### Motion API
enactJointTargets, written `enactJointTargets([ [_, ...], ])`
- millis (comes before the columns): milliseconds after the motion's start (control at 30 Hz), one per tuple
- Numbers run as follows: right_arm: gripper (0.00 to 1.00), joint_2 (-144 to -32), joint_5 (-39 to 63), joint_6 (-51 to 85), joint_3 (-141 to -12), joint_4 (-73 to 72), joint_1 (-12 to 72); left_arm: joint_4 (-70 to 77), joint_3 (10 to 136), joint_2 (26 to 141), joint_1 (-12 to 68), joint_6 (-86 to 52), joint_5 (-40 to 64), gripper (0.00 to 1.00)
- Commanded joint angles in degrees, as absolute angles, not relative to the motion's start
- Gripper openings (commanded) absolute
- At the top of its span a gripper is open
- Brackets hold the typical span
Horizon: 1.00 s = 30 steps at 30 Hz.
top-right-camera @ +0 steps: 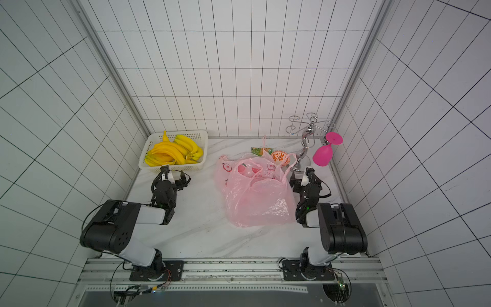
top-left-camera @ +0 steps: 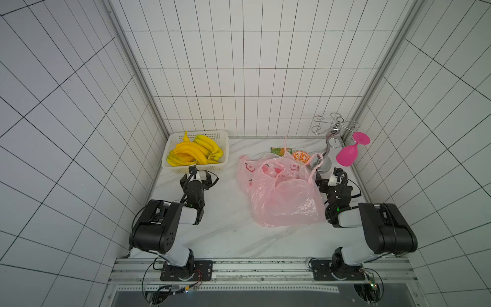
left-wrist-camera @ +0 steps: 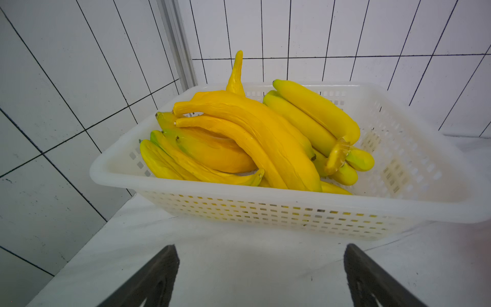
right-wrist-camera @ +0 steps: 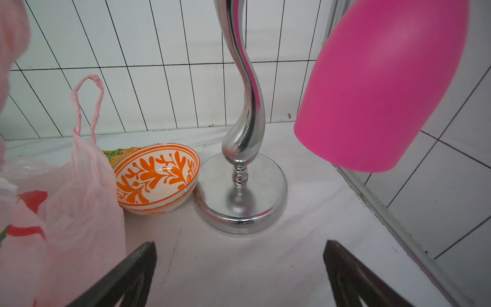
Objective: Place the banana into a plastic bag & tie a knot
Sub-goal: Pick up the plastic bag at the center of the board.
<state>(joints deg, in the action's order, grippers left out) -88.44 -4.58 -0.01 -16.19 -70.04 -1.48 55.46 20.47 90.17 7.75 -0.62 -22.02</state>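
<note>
With my left hand (left-wrist-camera: 261, 268) and right hand (right-wrist-camera: 239, 265) both spread wide and empty, I am at the picking step: the bananas (top-left-camera: 191, 154) lie in the basket (top-left-camera: 210, 167) at ten o'clock, the bag (top-left-camera: 285, 202) slumps at two, so next I reach in for one.

Basket (left-wrist-camera: 265, 198) matt perforated plastic; bananas (left-wrist-camera: 265, 138) smooth, waxy-glossy; bag (top-left-camera: 287, 202) thin crinkled plastic film; stand (right-wrist-camera: 240, 210) polished chrome metal; bowl (right-wrist-camera: 156, 172) glazed; goblet (right-wrist-camera: 377, 87) matt plastic

Bananas (top-left-camera: 195, 152) in basket (top-left-camera: 170, 164) far left; bag (top-left-camera: 284, 196) right.
</note>
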Motion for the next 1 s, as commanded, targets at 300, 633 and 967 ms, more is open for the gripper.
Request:
enactJointTargets([
  [300,0.99,-88.6,-4.7,-0.1,-14.6,-72.1,-1.8,56.0,20.6,89.7,7.6,-0.6,-22.3,0.97],
  [633,0.99,-88.5,-4.6,0.0,-14.4,-72.3,-1.8,56.6,20.4,89.4,7.5,-0.2,-22.3,0.98],
  [967,1.00,-65.7,-4.7,0.8,-17.3,-49.4,-1.2,36.8,25.0,74.4,18.5,-0.9,-41.0,0.98],
])
